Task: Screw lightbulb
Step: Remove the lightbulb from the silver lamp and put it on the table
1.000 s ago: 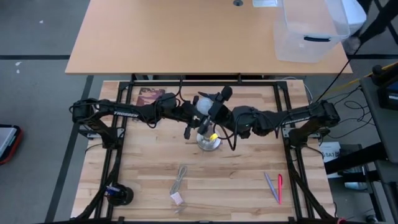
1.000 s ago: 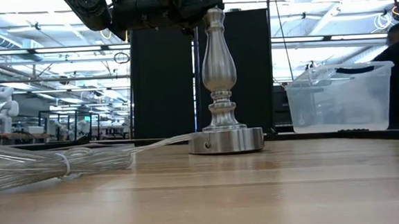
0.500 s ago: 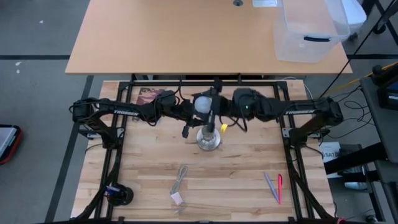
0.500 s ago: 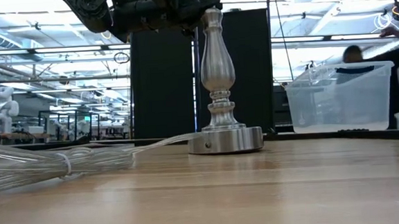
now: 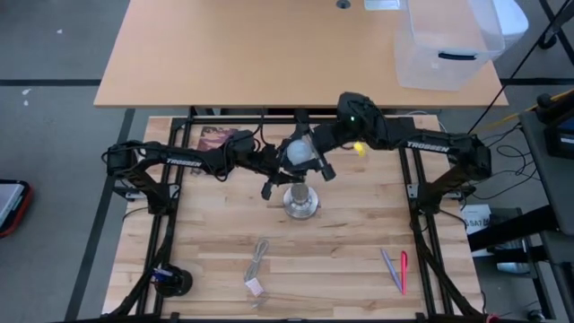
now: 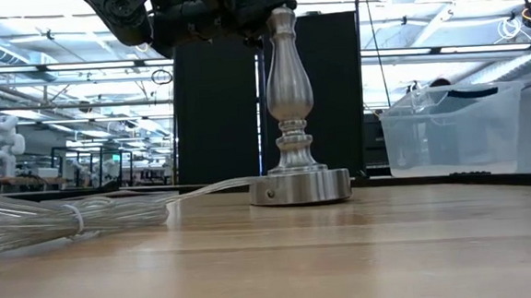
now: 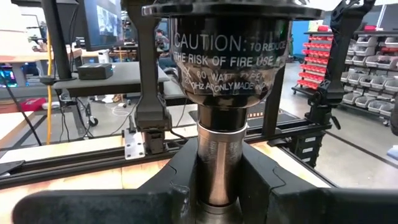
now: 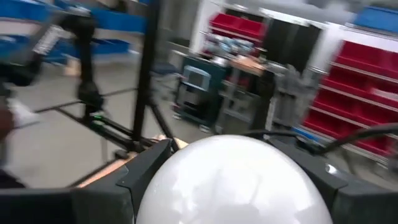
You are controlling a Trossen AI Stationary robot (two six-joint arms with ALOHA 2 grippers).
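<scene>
The silver round-based stand [image 5: 301, 205] stands upright on the wooden table, and it also shows in the low view [image 6: 290, 101]. Its black socket [image 7: 217, 56] carries a caution label. The white frosted lightbulb [image 5: 292, 151] sits on top of the stand, and its globe fills the right wrist view [image 8: 230, 180]. My left gripper [image 5: 276, 170] comes in from the table's left and is shut on the stand's post. My right gripper [image 5: 309, 157] comes from the far right and is part open around the bulb. The bulb's screw base is hidden. My left gripper pinches the stand's post [image 7: 217, 162] just below the black socket, one finger [image 7: 177, 186] on either side. The fingers come level from the table's left and lie across the post. The stand stays upright with its base on the table. My right gripper has the bulb's round globe [image 8: 186, 174] between its two fingers [image 8: 143, 168], one on each side. It comes from the table's far right side, held nearly level. The bulb sits on top of the stand; where it meets the socket is hidden.
The stand's clear cord [image 6: 76, 216] lies bundled on the table to the left. A cable bundle [image 5: 258, 267] and two pens [image 5: 395, 269] lie near the front edge. A clear plastic bin [image 5: 444, 45] stands on the far table. A dark card [image 5: 215, 139] lies at the far left.
My right arm has swung from the table's right side round toward the far edge, and its gripper has turned about the bulb on top of the stand. The stand has stayed upright in place.
</scene>
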